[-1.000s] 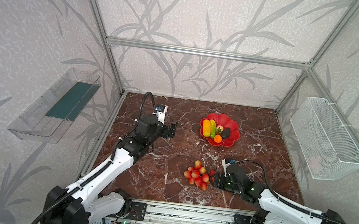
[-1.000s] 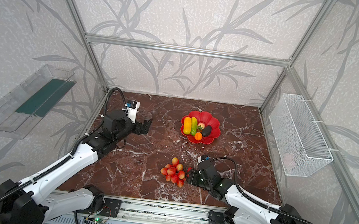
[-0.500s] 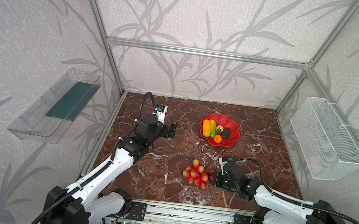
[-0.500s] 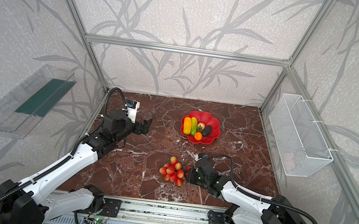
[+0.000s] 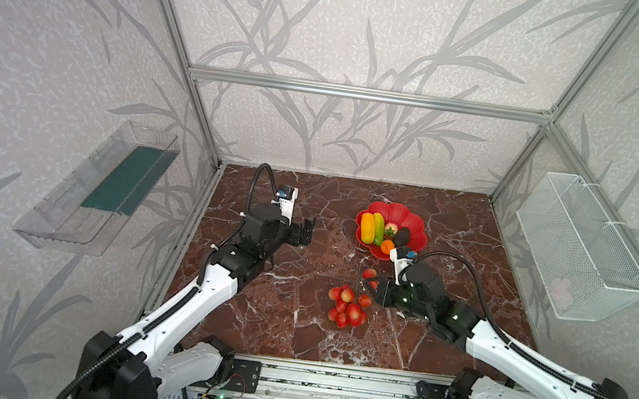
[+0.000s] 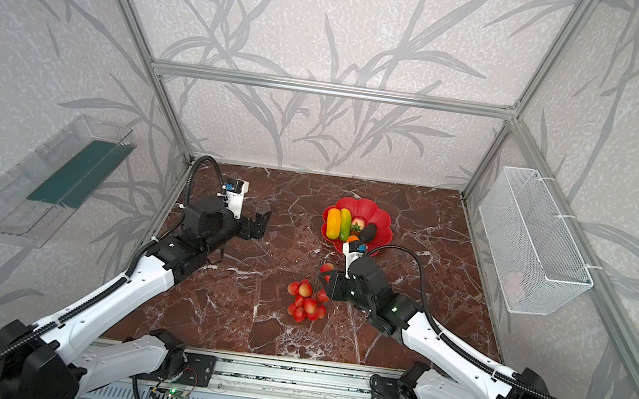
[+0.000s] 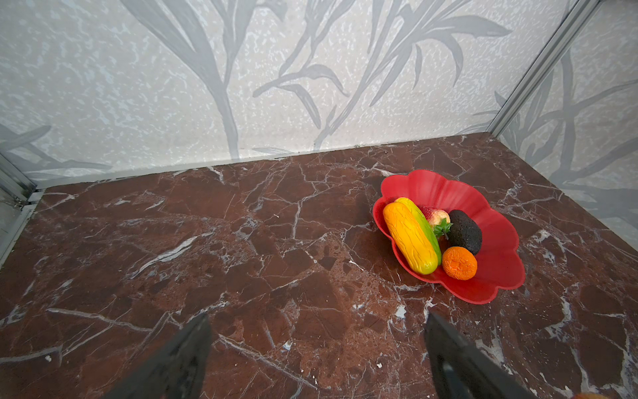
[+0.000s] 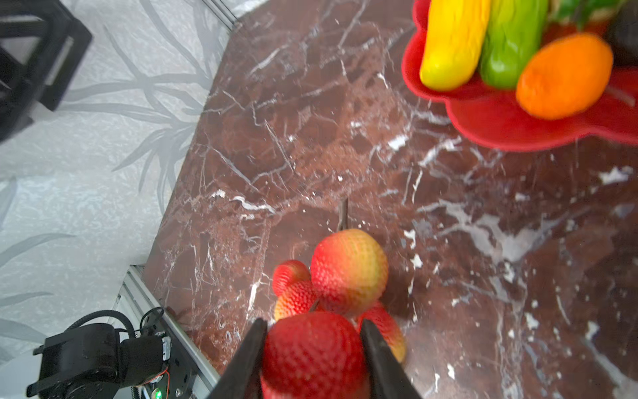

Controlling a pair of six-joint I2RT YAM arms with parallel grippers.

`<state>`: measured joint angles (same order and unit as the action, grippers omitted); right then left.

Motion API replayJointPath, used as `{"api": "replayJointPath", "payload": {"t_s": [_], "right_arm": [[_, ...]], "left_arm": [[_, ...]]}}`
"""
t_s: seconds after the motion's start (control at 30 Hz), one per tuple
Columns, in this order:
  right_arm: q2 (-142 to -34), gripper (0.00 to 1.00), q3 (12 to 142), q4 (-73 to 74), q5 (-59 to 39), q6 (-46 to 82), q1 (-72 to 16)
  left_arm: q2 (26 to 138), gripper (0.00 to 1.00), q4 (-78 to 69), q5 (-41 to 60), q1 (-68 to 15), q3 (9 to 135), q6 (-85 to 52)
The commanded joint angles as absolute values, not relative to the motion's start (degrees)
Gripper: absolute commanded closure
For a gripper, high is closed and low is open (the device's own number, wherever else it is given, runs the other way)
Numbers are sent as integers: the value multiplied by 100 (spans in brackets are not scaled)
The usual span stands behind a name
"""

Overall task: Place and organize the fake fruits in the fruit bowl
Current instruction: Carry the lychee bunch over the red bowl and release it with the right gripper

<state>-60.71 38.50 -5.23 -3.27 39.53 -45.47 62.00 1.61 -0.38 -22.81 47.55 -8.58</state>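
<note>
Well, in both top views five fruits (image 5: 379,229) sit in the fruit bowl (image 5: 411,221) toward the bench's (image 5: 292,331) back, while the bunch (image 5: 347,307) is nearer the front edge. Left wrist view: the left gripper (image 7: 316,317) gapes over bare bench. Right wrist view: the right gripper (image 8: 312,323) pinches one oval of the bunch, with more pieces right beside it.

Bright, even light; blurry right-wrist view
</note>
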Motion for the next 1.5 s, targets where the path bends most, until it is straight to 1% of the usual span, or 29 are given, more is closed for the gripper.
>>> {"api": "replayJointPath", "payload": {"t_s": [0.0,0.3,0.73,1.03,1.23,1.47], "right_arm": [[-6365,89,4495,-621,-161,3327,-4528],[-6899,88,5781,-857,-185,2695,-4367],[-7221,87,6674,-1097,-569,2132,-3266],[-7706,87,6831,-1014,-829,2033,-2566],[-8117,86,6896,-949,-1145,2058,-2317],[-8386,82,6729,-862,-1190,2140,-2064]], "left_arm": [[6050,4,44,-70,-2252,4834,-818],[5959,4,44,-88,-2250,4834,-795],[5898,4,35,-92,-2251,4825,-782],[5909,4,35,-81,-2252,4819,-778],[5928,4,35,-97,-2250,4816,-771],[5935,4,36,-97,-2250,4811,-759]]}}
